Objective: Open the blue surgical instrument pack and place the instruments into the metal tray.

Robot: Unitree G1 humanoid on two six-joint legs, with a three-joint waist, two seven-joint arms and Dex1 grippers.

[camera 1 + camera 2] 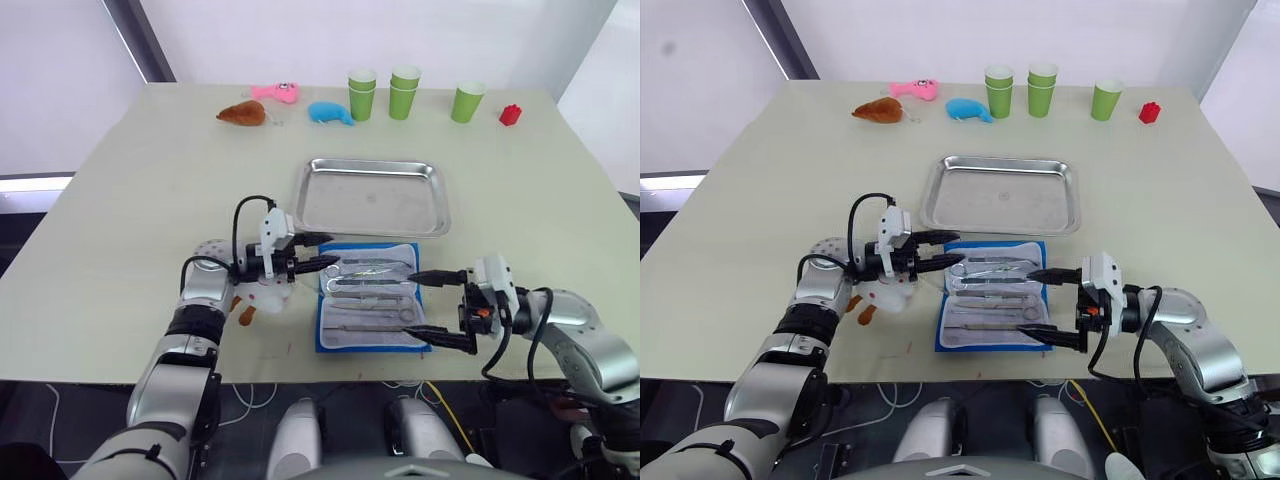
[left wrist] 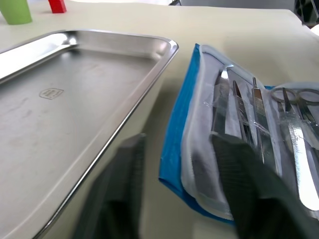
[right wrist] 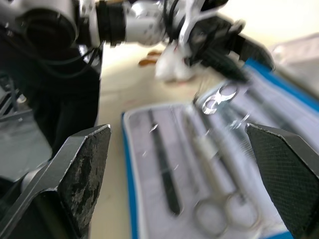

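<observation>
The blue surgical instrument pack [image 1: 368,296] lies open near the table's front edge, pale lining up. Several instruments [image 1: 370,285] rest in it, among them scissors [image 3: 220,215] and slim probes [image 2: 256,117]. The metal tray [image 1: 372,197] sits bare just behind the pack. My left gripper [image 1: 332,250] is open at the pack's far left corner, with one finger [image 2: 249,189] over the lining and the other on the tray side. At the pack's right edge my right gripper [image 1: 438,307] is open wide, nothing between its fingers [image 3: 84,169].
Along the table's far edge stand green cups [image 1: 404,90], a red block [image 1: 510,114], a blue whale toy [image 1: 329,113], a pink toy [image 1: 277,92] and a brown toy [image 1: 242,113]. A white and brown soft toy [image 1: 258,296] lies beside my left wrist.
</observation>
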